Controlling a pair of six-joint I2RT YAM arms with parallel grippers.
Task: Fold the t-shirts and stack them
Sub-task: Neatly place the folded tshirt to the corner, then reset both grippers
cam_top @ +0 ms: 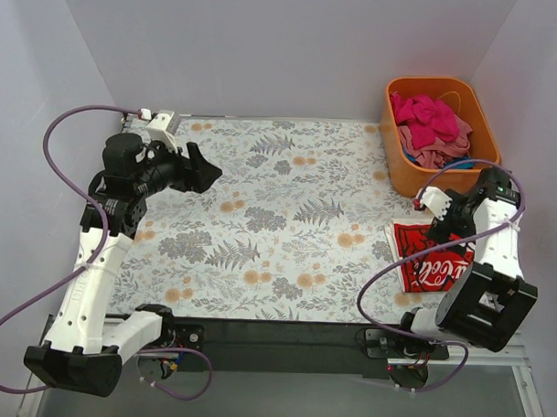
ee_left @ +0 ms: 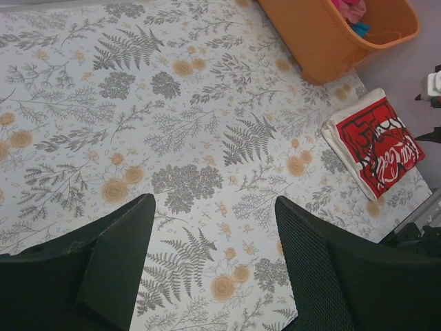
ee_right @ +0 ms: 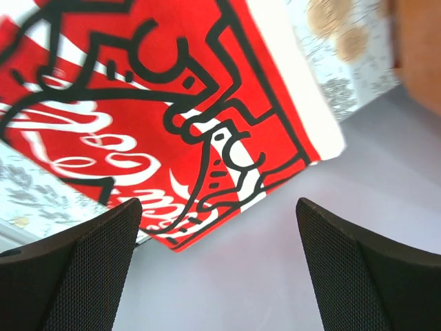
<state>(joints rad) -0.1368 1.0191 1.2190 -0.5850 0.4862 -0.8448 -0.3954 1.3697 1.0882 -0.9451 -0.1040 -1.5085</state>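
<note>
Red tee [cam_top: 430,255], lower right of top view, slipping off table [cam_top: 287,218] edge.
Left tool [ee_left: 215,207], right tool [ee_right: 217,221] open, empty; right tool close above tee could snag the fold.

Plain pale lilac-grey walls [cam_top: 266,52] enclosed table on three sides. Tabletop covered by white cloth [cam_top: 289,172] printed with grey ferns and orange blossoms. Black strip [cam_top: 283,335] ran along near edge. Light soft, even; shadows faint.
</note>
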